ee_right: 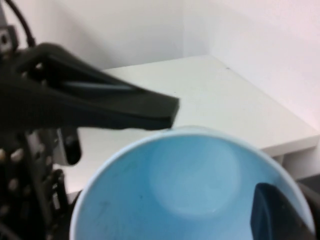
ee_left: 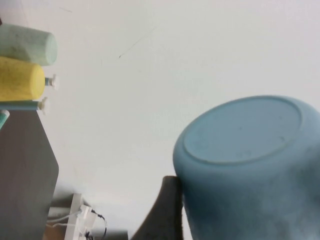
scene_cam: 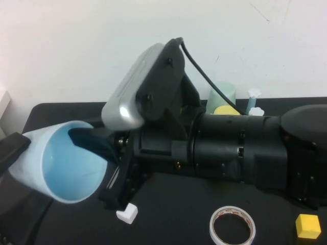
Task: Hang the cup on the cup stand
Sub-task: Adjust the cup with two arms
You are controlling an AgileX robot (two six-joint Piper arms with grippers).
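Observation:
The light blue cup (scene_cam: 69, 163) is held in the air at the left, lying on its side with its mouth toward the camera. My left gripper (scene_cam: 10, 150) is open at its outside; one dark finger (ee_left: 162, 210) is by the cup's side (ee_left: 250, 165). My right gripper (scene_cam: 102, 166) reaches across from the right and is shut on the cup's wall, one finger (ee_right: 275, 215) inside the cup (ee_right: 185, 190). The cup stand (scene_cam: 254, 103) stands at the back right, mostly hidden by my right arm; its pegs (ee_left: 49, 82) also show in the left wrist view.
A pale green cup (scene_cam: 222, 94) and a yellow cup (scene_cam: 226, 109) hang on the stand. A tape roll (scene_cam: 232, 225), a yellow cube (scene_cam: 308, 226) and a small white block (scene_cam: 127, 213) lie on the black table's front part. My right arm (scene_cam: 240, 150) spans the middle.

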